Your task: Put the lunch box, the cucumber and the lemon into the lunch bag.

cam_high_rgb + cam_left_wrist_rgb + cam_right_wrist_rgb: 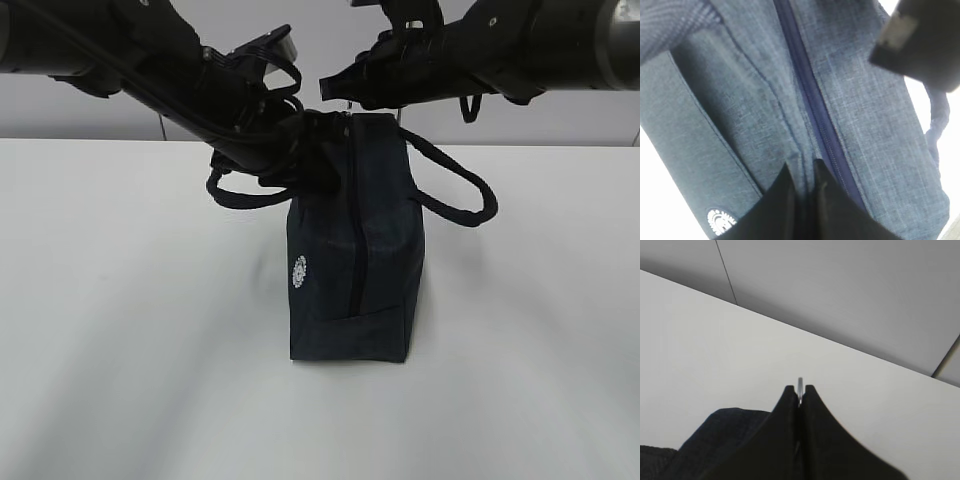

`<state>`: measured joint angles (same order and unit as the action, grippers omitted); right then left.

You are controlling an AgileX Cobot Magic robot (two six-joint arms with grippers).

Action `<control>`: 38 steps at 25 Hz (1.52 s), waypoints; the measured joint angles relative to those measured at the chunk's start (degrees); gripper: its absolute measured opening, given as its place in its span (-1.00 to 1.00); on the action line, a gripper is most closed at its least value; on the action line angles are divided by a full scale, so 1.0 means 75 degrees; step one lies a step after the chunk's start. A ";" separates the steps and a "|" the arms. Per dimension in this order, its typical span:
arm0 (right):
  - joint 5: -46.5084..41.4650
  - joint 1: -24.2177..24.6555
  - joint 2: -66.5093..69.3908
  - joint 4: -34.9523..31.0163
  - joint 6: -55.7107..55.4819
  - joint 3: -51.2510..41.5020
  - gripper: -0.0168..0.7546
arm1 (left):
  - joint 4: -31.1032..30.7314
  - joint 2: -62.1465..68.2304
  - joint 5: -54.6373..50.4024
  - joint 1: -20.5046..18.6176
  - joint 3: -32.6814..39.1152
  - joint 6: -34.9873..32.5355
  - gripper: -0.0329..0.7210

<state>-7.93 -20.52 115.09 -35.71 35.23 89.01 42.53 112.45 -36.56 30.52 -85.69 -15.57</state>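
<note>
Navy fabric of the lunch bag point(355, 250) stands zipped on the table point(120, 300), our left gripper point(805, 172) pinching a fold beside the zipper, our right gripper point(800, 390) clamped on the silver pull point(800, 383), and we judge everything packed.

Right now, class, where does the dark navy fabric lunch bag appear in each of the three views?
Exterior view: dark navy fabric lunch bag stands upright at centre on the white table.
Left wrist view: it fills the frame, zipper closed.
Right wrist view: only a dark corner shows, lower left.
Shared landmark: the white table.
</note>
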 joint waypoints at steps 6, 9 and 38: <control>0.0084 0.0000 0.0005 0.0000 0.0000 0.0000 -0.96 | 0.0000 0.0000 -0.0014 0.0000 0.0000 -0.0312 -0.93; 0.0219 0.0013 0.0082 0.0000 0.0000 0.0000 -0.96 | 0.0000 0.0000 -0.0025 0.0000 0.0000 -0.0346 -0.93; -0.0074 0.0505 0.1089 -0.0741 0.0000 0.0925 -0.96 | -0.0123 0.0000 -0.0698 0.0000 -0.0090 -0.0813 -0.94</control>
<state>-8.48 -16.74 123.26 -41.27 35.23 95.95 41.61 112.45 -41.80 30.52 -86.37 -21.67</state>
